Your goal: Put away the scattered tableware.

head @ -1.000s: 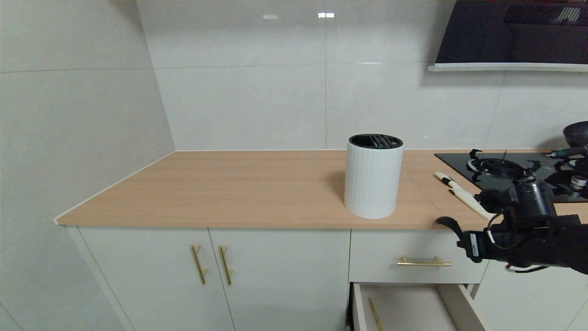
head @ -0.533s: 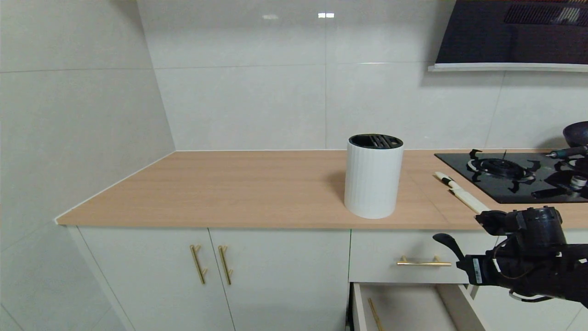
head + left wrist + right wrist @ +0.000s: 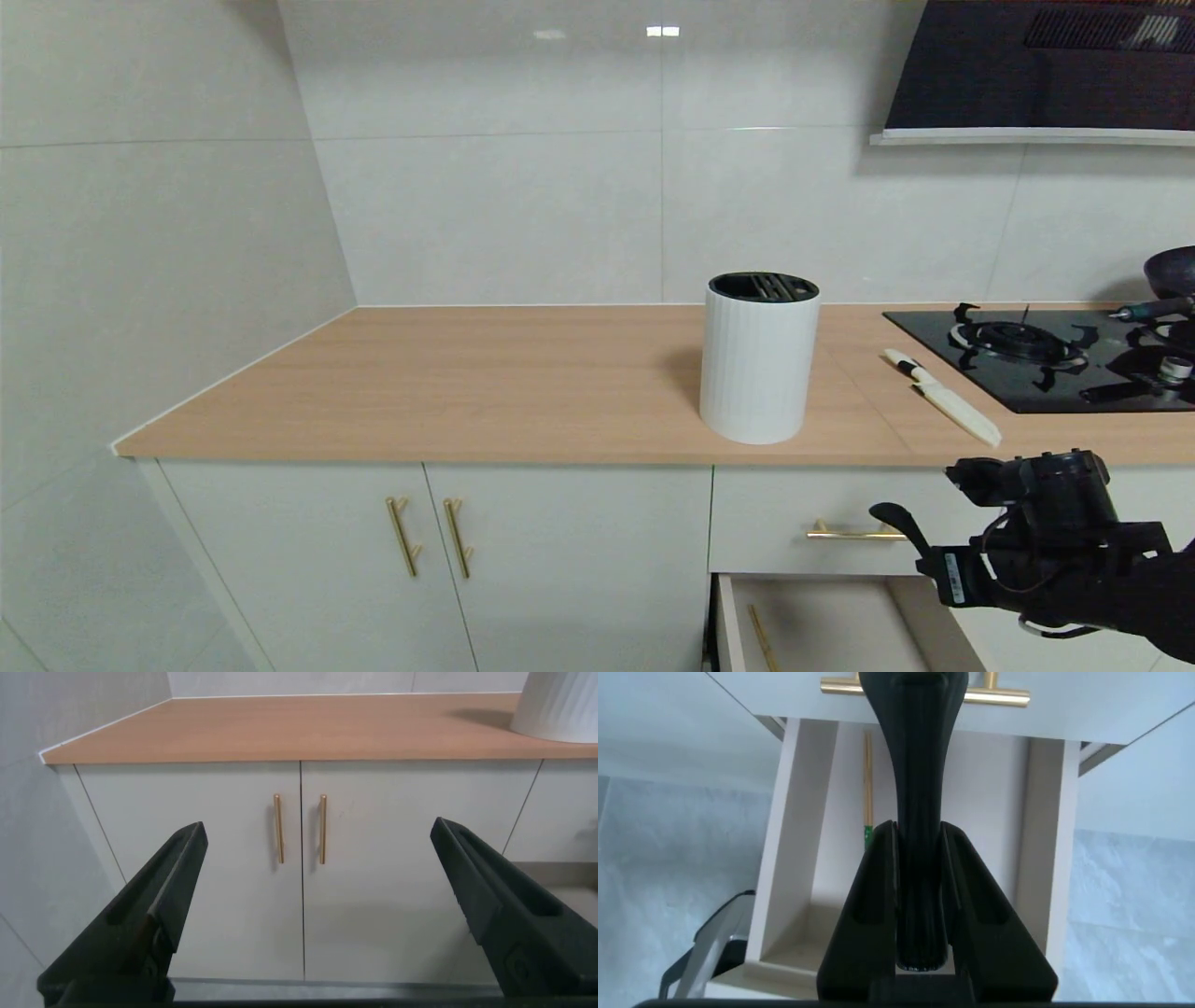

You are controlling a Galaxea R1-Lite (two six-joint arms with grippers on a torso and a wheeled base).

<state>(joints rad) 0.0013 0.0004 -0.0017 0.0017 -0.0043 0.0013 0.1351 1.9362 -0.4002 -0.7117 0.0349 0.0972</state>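
My right gripper [image 3: 938, 560] is shut on a slim black utensil [image 3: 898, 519], held in front of the drawer front and above the open drawer [image 3: 920, 623]. In the right wrist view the black utensil [image 3: 918, 784] sticks out from between the fingers of the right gripper [image 3: 920, 835], over the open drawer [image 3: 1046, 849], where chopsticks [image 3: 868, 784] lie. A white knife [image 3: 943, 397] lies on the wooden counter [image 3: 467, 383] between the white ribbed holder [image 3: 759, 359] and the hob. My left gripper [image 3: 318, 905] stands open and empty, low down, facing the cabinet doors [image 3: 299, 859].
A black gas hob [image 3: 1036, 359] with a pan on it takes up the counter's right end, under a dark hood [image 3: 1046, 70]. Tiled walls close off the back and left. Gold bar handles [image 3: 429, 537] stick out from the cabinet doors, and another [image 3: 854, 534] from the shut drawer front.
My right gripper, with the black utensil in it, has come down from the counter's front edge to in front of the drawer front, uncovering the knife's tip.
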